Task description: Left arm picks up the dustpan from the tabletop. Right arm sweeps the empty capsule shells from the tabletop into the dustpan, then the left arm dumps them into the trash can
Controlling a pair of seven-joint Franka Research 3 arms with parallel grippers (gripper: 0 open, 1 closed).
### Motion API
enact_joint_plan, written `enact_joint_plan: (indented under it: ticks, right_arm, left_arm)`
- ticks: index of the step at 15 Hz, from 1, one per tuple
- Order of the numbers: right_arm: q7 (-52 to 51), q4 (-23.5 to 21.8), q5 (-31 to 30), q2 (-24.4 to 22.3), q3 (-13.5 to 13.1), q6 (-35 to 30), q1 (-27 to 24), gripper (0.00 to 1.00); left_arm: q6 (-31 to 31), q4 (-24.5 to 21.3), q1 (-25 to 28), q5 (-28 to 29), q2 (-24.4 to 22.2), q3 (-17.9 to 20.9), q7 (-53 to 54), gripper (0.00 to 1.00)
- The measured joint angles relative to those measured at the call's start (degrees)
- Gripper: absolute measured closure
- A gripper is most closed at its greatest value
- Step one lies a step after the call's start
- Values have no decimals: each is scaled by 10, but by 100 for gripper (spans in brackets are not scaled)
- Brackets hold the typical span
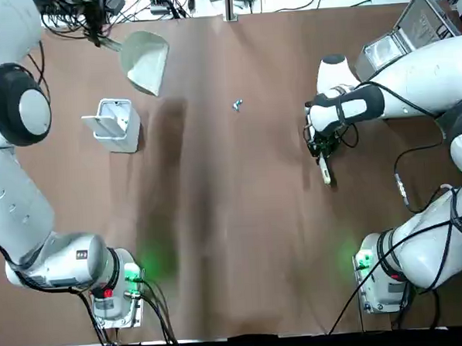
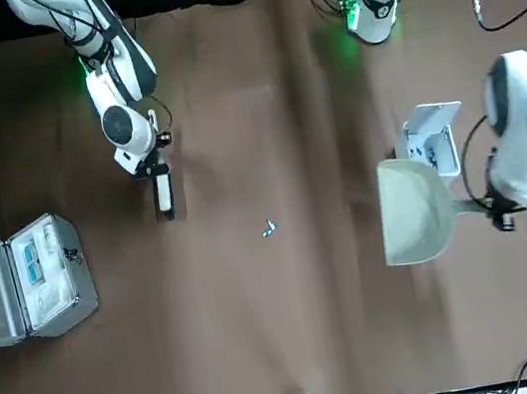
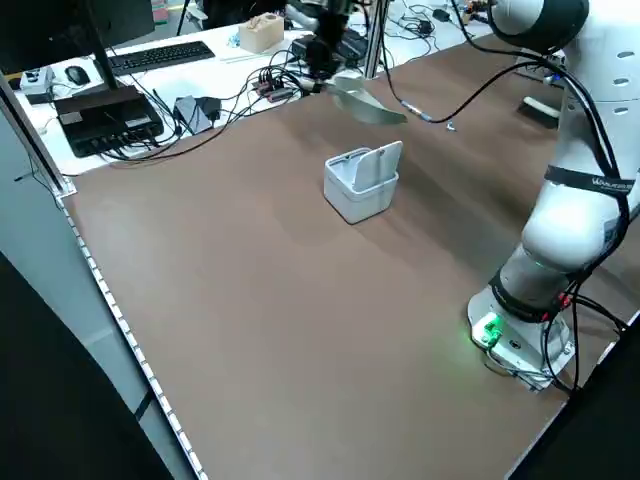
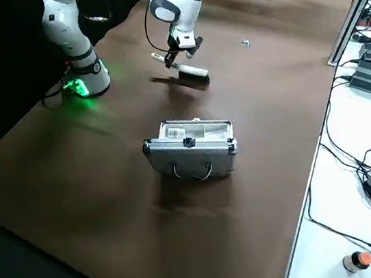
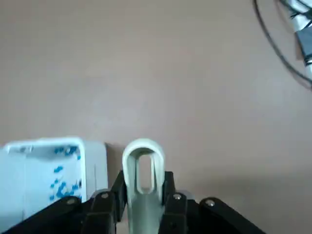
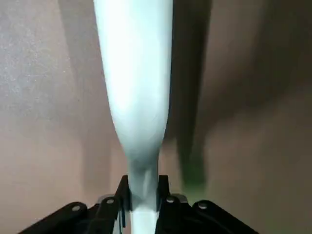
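The left gripper (image 5: 145,195) is clamped on the handle of the dustpan (image 1: 145,63), holding it above the far left part of the tabletop (image 1: 241,219), near the open bin (image 1: 118,126), which has blue bits inside. The right gripper (image 6: 144,195) is clamped on the brush (image 4: 192,73) over the right side. A small cluster of capsule shells (image 1: 237,104) lies on the tabletop between the two grippers.

Brown tabletop (image 1: 244,281) w/ capsule shells (image 1: 237,104), lidded bin (image 1: 116,125) & silver case (image 4: 190,151) on it
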Motion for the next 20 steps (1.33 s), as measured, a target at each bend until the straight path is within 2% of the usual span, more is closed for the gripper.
enact_joint_plan:
  ticks: [5, 8, 12, 15, 20]
  right_arm:
    - [1, 17, 0, 0, 0, -23, 0, 74]
    - [10, 81, 0, 0, 0, -103, 0, 74]
    - [37, 160, 0, 4, -2, -182, 0, 74]
    - [72, 209, 0, 28, -1, -199, 3, 74]
    - [109, 283, 5, 78, -1, -201, 14, 74]
  left_arm:
    - [-5, -40, -78, 19, 2, -1, -107, 67]
    - [22, -78, -124, 26, 2, -4, -173, 67]
    - [42, -124, -163, 67, 2, -5, -250, 67]
    - [58, -148, -187, 98, 5, -6, -299, 67]
    - [60, -150, -223, 118, 16, -6, -347, 67]
